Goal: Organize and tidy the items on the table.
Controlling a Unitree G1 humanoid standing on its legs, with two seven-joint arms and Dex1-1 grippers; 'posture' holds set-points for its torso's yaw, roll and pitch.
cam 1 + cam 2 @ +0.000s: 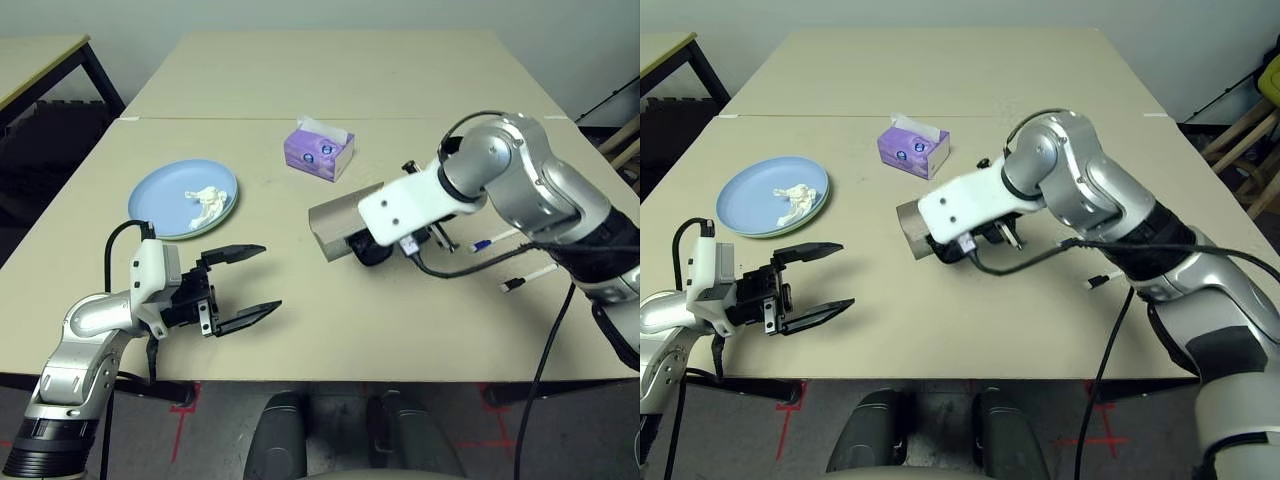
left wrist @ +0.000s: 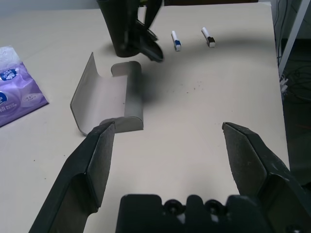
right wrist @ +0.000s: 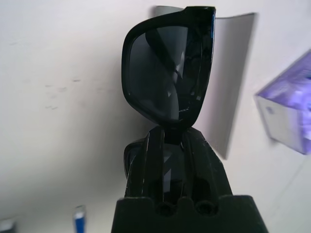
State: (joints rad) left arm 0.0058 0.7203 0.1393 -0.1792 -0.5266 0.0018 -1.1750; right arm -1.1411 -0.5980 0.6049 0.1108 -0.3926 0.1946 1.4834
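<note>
My right gripper (image 3: 171, 133) is shut on the folded black sunglasses (image 3: 165, 73) and holds them just above the table (image 1: 330, 320), beside the open grey glasses case (image 1: 335, 226). The case (image 2: 107, 99) lies with its lid up, and nothing shows inside it. At the left stands a blue plate (image 1: 170, 195) with a green edge under it. A crumpled white tissue (image 1: 207, 203) lies on the plate. Two white pens (image 1: 495, 242) (image 1: 527, 281) lie to the right, under my right forearm. My left gripper (image 1: 248, 284) rests open near the front left edge, pointing toward the case.
A purple tissue box (image 1: 319, 150) stands behind the case at mid-table. Another beige table (image 1: 330, 70) adjoins at the back, and a third (image 1: 35, 60) is at the far left. A black cable (image 1: 555, 340) hangs off the right arm.
</note>
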